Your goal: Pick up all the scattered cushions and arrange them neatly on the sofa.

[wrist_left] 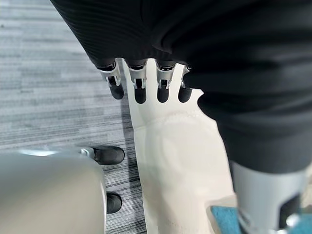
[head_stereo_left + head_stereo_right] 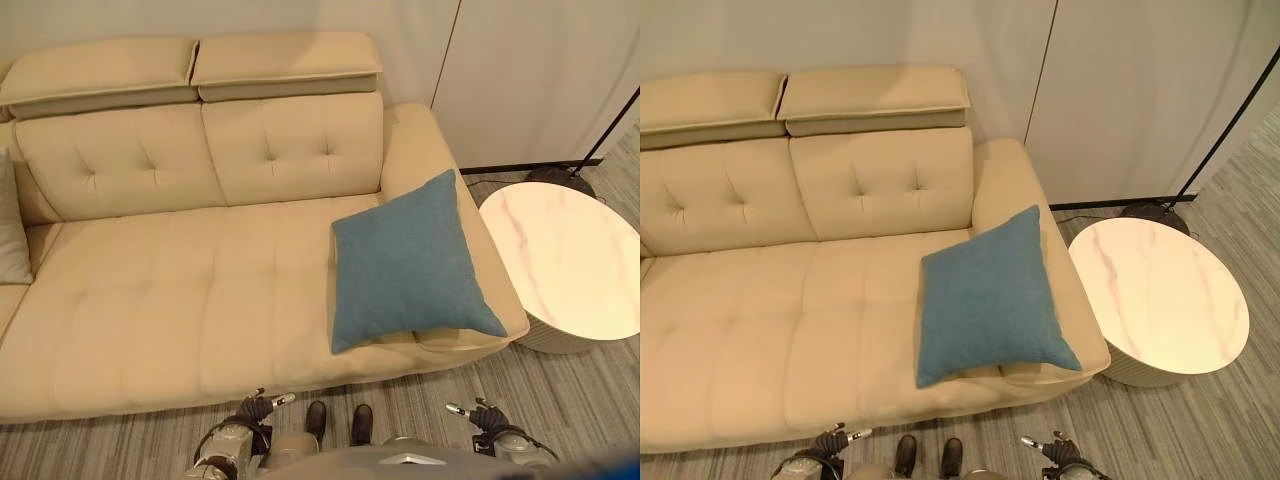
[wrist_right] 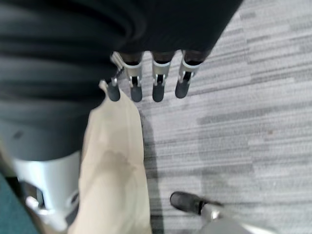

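A grey cushion (image 2: 10,225) peeks in at the far left end of the sofa (image 2: 180,300), far away from the left hand (image 2: 258,407) and up past it. It leans against the sofa's back.

The sofa is big and cream, with soft buttons in its back and two flat headrests on top. Its front edge runs just past both hands.

The left hand hangs low, close to the sofa's front, above the striped grey floor (image 2: 560,390). Its fingers (image 1: 140,90) are straight and loose, and they hold nothing. In the left wrist view the fingertips point toward the cream sofa edge, and a small bit of blue shows in the corner.

A blue cushion (image 2: 410,262) lies on the sofa seat, up and ahead from the space between the two hands. It is closer to the right hand (image 2: 482,413) than to the left one. It rests tilted like a diamond, with its top corner leaning on the sofa's right armrest and its lower edge near the front of the seat. No hand touches it.

The right hand hangs low too, near the sofa's right front corner. Its fingers (image 3: 157,87) are straight and relaxed, with nothing in them.

A round white marble table (image 2: 565,265) stands on the floor beside the armrest, up and to the right of the right hand.
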